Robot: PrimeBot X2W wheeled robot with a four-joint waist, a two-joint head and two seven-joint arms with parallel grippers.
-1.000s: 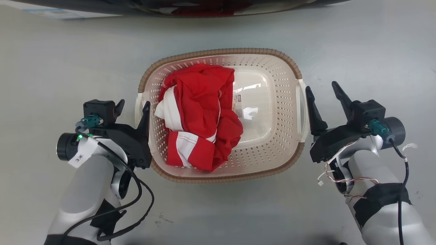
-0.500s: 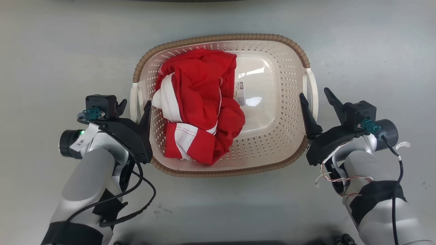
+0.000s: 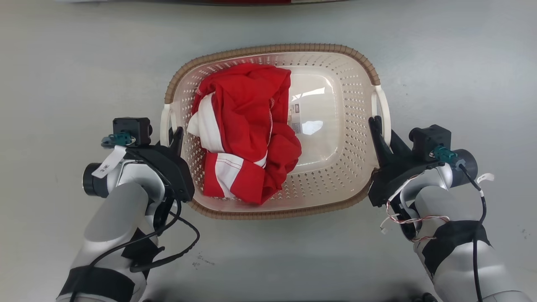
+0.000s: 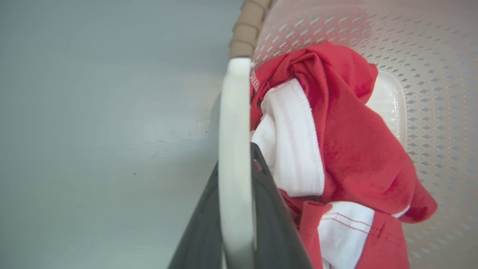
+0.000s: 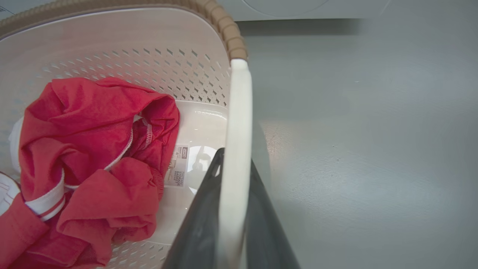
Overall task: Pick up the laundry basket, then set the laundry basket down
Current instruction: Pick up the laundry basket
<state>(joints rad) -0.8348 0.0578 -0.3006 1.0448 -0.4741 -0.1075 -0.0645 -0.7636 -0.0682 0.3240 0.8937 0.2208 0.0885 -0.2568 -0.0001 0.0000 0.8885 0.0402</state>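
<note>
The laundry basket (image 3: 335, 176), cream and perforated with a brown woven-look rim, stands on the grey floor between my arms. A crumpled red and white garment (image 3: 247, 126) lies in its left half. My left gripper (image 3: 171, 135) is shut on the basket's left white handle (image 3: 164, 119). My right gripper (image 3: 381, 128) is shut on the right white handle (image 3: 385, 105). In the left wrist view, dark fingers (image 4: 272, 209) press both sides of the handle bar (image 4: 233, 112). The right wrist view shows the same grip on its handle bar (image 5: 239, 112). The basket is not yet off the floor.
Bare grey floor (image 3: 461, 63) surrounds the basket. A dark edge with a red strip (image 3: 235, 1) runs along the top of the head view. A white appliance front (image 5: 298, 7) stands beyond the basket in the right wrist view.
Both grippers were open astride the handles and have closed onto them. The head camera shifted, so the basket sits slightly higher in the view than a second ago.
</note>
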